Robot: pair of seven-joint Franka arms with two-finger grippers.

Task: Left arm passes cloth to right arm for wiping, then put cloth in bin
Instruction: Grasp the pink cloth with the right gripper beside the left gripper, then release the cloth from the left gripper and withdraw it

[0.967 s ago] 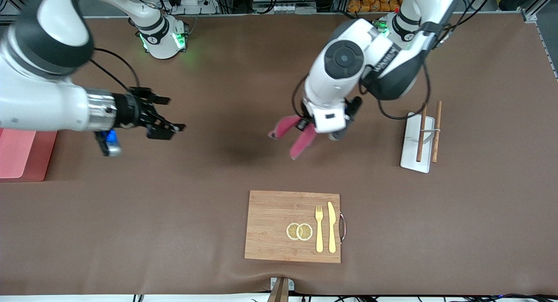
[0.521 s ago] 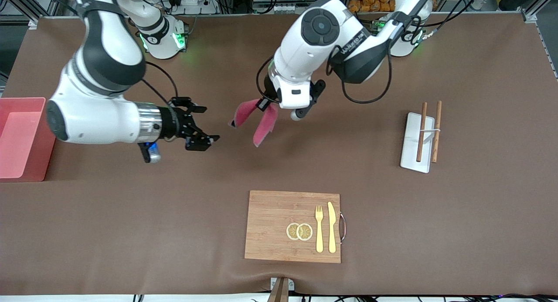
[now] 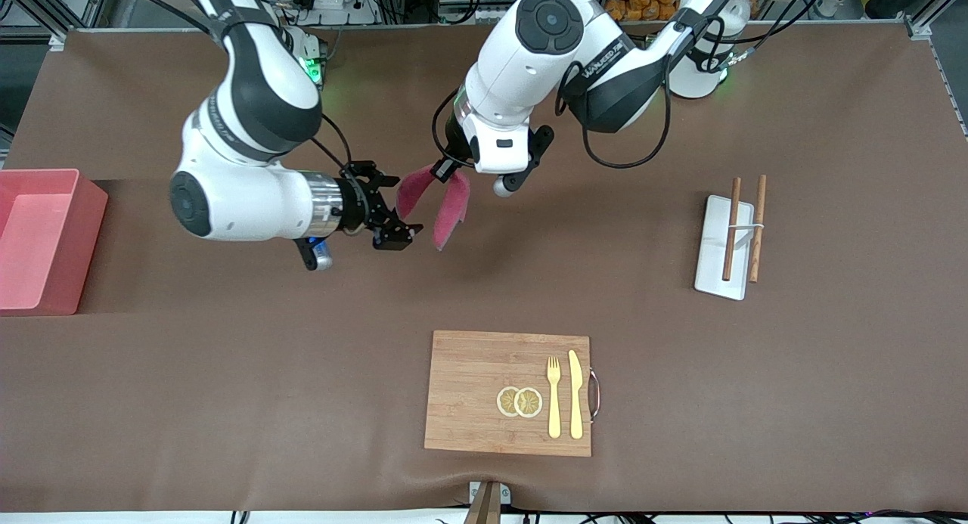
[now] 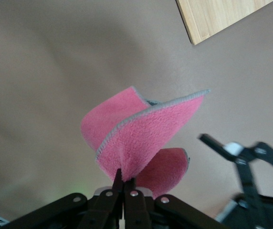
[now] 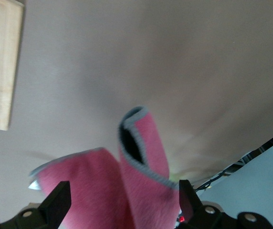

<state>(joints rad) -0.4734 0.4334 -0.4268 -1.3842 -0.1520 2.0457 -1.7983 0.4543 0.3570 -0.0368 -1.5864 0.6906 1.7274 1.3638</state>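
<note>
Two arms meet above the bare brown counter (image 3: 227, 373) at upper centre. Since a moment ago, the right gripper (image 3: 391, 215) has closed in, its fingers spread around the dangling cloth (image 3: 446, 206); handover looks imminent. Soft, fleecy, pale-seamed, it hangs folded from the left gripper (image 3: 446, 175), pinched tight. Smooth pink bin (image 3: 45, 240) waits at mid-left.

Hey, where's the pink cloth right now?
The cloth hangs in mid-air from the shut left gripper over the bare table, with the open right gripper right beside it.
</note>
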